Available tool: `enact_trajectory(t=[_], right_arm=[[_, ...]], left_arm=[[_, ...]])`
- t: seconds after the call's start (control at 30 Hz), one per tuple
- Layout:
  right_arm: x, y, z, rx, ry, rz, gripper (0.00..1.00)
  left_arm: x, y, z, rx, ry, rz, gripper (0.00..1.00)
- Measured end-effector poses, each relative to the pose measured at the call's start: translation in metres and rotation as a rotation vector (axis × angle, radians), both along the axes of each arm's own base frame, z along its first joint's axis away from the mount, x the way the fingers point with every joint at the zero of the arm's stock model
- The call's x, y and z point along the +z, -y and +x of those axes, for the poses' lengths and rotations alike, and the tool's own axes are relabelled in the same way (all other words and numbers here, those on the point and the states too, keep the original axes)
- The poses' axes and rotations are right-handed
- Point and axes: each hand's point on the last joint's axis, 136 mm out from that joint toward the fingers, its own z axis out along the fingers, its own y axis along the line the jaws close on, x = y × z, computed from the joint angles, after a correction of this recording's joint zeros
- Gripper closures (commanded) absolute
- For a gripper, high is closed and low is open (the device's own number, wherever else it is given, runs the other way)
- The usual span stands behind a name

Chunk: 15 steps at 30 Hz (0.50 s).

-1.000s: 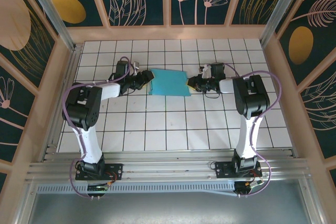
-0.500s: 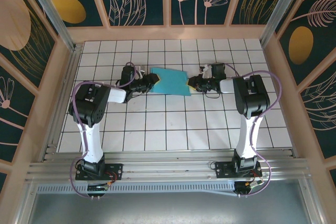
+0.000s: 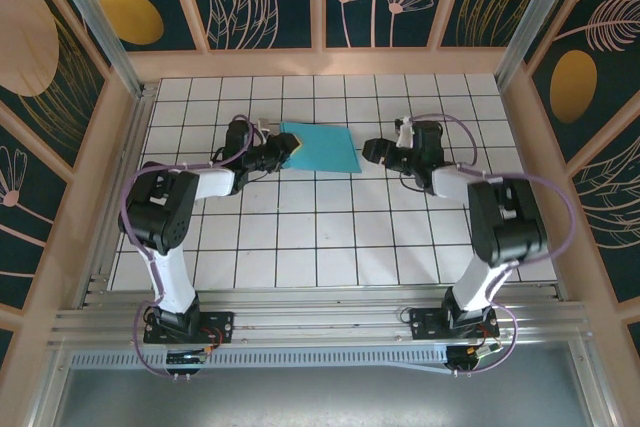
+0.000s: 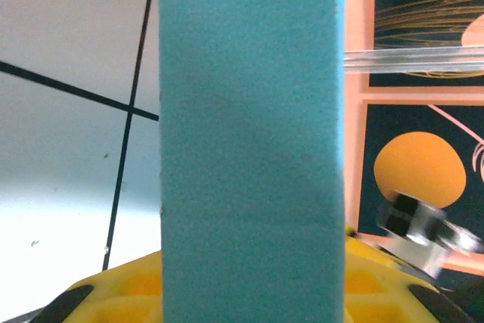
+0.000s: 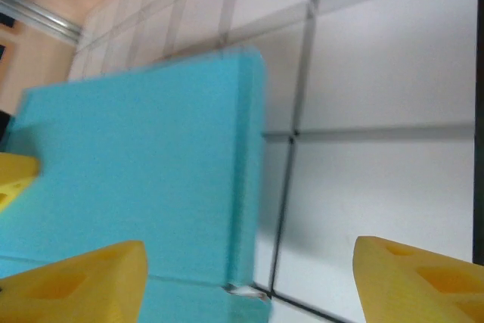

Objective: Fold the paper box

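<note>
The box (image 3: 320, 149) already looks folded: a flat teal rectangle with closed sides, and no loose tabs or pale inner face on show. It is held up off the table (image 3: 300, 247), over the middle of its far half.

What is left, by my judgement, is little: perhaps pressing a last edge home, then letting go. The underside is hidden, so I cannot tell whether every flap is tucked.

The left gripper (image 3: 287, 152) is clamped on the box edge that faces the table's left side, with yellow pads on both faces of the card. The right gripper (image 3: 371, 150) is spread wide and grasps nothing, apart from the edge facing the table's right side.

Count: one box, two grippers, one table.
</note>
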Motion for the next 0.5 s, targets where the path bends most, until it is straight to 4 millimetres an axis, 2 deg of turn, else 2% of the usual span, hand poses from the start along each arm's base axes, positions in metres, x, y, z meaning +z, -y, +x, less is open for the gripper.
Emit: enact_trajectory(t=[0.07,0.13,0.17,0.23,0.37,0.43,0.5], right_arm=[[0.038,-0.021,-0.013,0.064,0.24,-0.078,0.34],[0.065,-0.046,-0.032,0.147,0.443,-0.135,0.31],[0.071,-0.054,-0.039,0.184,0.513,-0.157,0.3],[0.075,-0.065,-0.049,0.254,0.619,-0.212,0.23],[0.072,-0.076,-0.054,0.345,0.735,-0.32,0.07],[0.069,-0.091,-0.058,0.407,0.791,-0.38,0.02],[0.062,-0.106,-0.064,0.466,0.841,-0.434,0.01]], left_arm=[[0.0,-0.003,-0.002,0.013,-0.025,0.019,0.71],[0.002,-0.005,-0.002,0.021,-0.042,0.033,0.7],[0.003,-0.006,-0.002,0.025,-0.046,0.04,0.7],[0.006,-0.007,-0.002,0.032,-0.051,0.046,0.7],[0.01,-0.007,-0.003,0.032,-0.055,0.048,0.68],[0.009,-0.008,-0.004,0.032,-0.062,0.05,0.68],[0.009,-0.008,-0.005,0.032,-0.066,0.051,0.68]])
